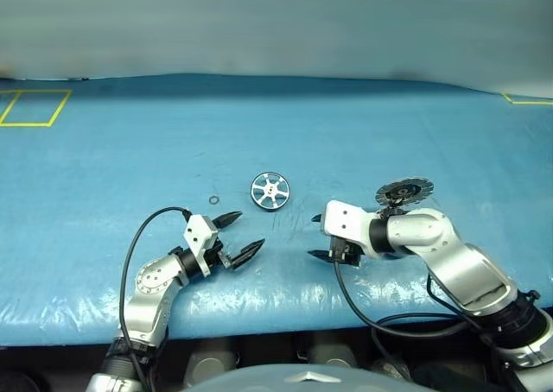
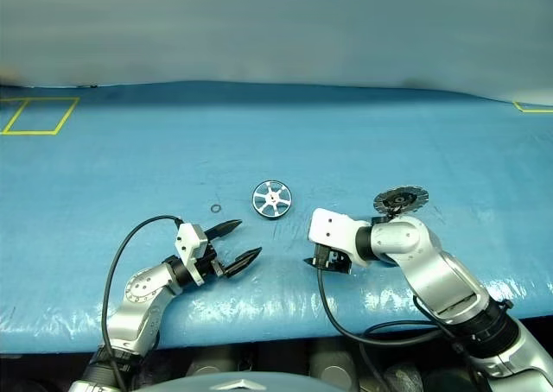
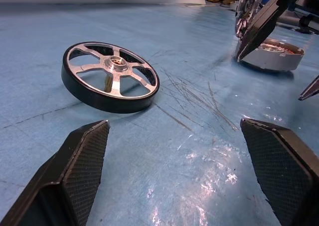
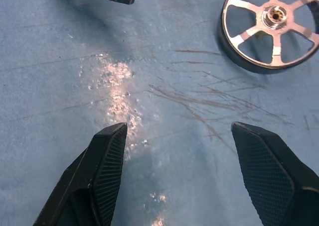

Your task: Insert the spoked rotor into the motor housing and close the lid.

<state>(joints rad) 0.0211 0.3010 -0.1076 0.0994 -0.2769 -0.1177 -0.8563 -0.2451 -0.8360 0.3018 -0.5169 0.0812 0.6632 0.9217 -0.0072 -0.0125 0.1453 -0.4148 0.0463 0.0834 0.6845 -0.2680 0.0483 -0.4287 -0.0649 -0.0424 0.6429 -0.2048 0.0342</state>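
The spoked rotor (image 1: 270, 190), a shiny silver wheel with a dark rim, lies flat on the blue table mid-front. My left gripper (image 1: 247, 231) stands open just in front of it and to the left, nothing between its fingers. My right gripper (image 1: 314, 237) is open too, in front and to the right of the rotor, pointing down at bare table. The lid (image 1: 403, 191) with its notched rim stands raised behind my right forearm. Under it the motor housing (image 3: 273, 56) sits on the table, copper windings showing; in the head views my arm mostly hides it.
A tiny dark ring (image 1: 213, 199) lies left of the rotor. Yellow tape squares mark the far left (image 1: 34, 107) and far right (image 1: 527, 98) of the blue table cover (image 1: 276, 133). The table's front edge runs under both forearms.
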